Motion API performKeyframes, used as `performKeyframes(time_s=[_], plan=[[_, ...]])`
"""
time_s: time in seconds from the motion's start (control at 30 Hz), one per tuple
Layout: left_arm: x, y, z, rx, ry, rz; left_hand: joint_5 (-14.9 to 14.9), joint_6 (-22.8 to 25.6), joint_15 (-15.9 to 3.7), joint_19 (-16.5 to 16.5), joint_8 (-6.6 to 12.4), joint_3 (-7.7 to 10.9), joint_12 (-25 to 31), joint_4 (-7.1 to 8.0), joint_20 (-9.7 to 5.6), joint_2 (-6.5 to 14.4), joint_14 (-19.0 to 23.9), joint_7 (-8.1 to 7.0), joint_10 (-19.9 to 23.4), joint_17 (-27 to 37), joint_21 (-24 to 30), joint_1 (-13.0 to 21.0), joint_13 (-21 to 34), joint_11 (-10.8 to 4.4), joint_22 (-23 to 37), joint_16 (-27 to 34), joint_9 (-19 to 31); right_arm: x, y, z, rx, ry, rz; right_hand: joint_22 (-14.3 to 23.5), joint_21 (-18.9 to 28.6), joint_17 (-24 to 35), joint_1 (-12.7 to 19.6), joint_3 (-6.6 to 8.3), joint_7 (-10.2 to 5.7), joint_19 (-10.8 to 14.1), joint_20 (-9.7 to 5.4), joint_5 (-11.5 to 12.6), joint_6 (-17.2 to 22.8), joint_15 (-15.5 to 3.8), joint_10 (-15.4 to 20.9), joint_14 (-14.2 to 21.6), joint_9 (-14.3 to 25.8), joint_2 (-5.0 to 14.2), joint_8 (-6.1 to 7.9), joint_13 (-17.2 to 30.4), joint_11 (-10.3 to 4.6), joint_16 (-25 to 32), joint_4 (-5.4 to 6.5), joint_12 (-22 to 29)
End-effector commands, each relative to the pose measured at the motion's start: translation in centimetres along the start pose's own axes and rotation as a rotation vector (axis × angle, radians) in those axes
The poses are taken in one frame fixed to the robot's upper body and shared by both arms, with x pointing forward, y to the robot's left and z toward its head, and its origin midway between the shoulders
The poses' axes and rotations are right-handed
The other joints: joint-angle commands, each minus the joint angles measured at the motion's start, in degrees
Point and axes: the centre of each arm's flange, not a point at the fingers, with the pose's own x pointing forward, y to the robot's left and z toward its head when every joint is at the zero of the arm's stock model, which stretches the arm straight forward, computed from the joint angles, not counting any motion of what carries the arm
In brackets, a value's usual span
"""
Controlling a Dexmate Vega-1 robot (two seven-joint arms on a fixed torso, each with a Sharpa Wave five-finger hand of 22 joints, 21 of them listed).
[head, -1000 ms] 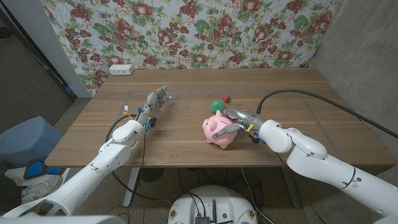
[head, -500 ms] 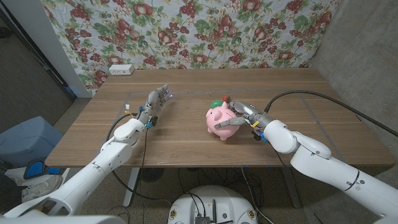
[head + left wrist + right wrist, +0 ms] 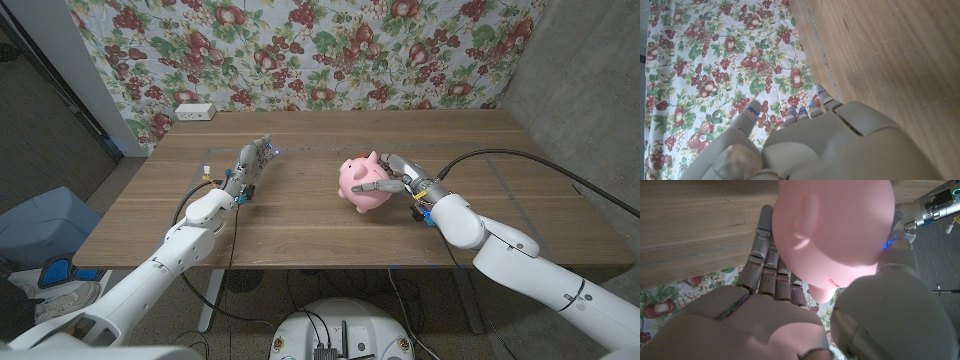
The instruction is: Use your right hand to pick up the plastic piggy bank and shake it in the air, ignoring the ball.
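My right hand [image 3: 396, 176] grips the pink plastic piggy bank [image 3: 361, 183] from its right side and holds it up over the middle of the wooden table [image 3: 300, 225]. The pig is tilted. In the right wrist view the piggy bank [image 3: 840, 225] sits close against my right hand [image 3: 780, 315], fingers on one side and thumb on the other. The ball is hidden behind the pig. My left hand [image 3: 250, 163] is held above the table at the left, fingers stretched out and apart, holding nothing. In the left wrist view my left hand [image 3: 805, 145] points along the table towards the floral cloth.
A white box [image 3: 195, 111] lies at the table's back left corner. A floral cloth [image 3: 300, 50] hangs behind the table. A blue bin [image 3: 40, 225] stands on the floor to the left. A black cable [image 3: 520, 160] runs over the table's right side.
My right hand has raised the piggy bank off the table, moving it up and a little to the right. The ball is now covered by the pig. The left hand has stayed put.
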Motion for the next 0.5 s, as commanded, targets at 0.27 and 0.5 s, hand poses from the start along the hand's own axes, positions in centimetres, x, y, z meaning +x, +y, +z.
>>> performKeyframes(time_s=[0.27,0.5], plan=[[0.7,-0.4,0.0,-0.004,-0.008,-0.002,0.18,-0.15,0.11,0.08,-0.05,0.26,-0.09,-0.41,-0.03,3.83,-0.24,0.02,-0.02,0.01,-0.51,-0.41,0.14,0.24,0.12,-0.12,0.17,-1.6,-1.9,-2.4,0.197,0.020,-0.188,-0.30,0.90,37.43,15.25,14.21,-2.66,3.27,-3.40,7.26,31.93,-24.22,24.78,23.02,10.00,14.36,1.82,15.91,-15.17,17.08,0.12,9.18],[0.9,-0.5,0.0,-0.007,-0.011,-0.001,0.18,-0.13,0.12,0.17,-0.04,0.25,-0.09,-0.47,-0.05,3.84,-0.22,0.01,0.00,0.01,-0.64,-0.41,0.14,0.24,0.12,-0.12,0.17,-2.1,-2.5,-3.2,0.241,0.025,-0.241,-0.64,1.43,38.27,14.97,14.51,-2.66,2.85,-3.38,8.44,31.97,-24.20,24.91,23.00,10.73,14.02,2.01,16.27,-15.23,17.28,0.22,9.31]])
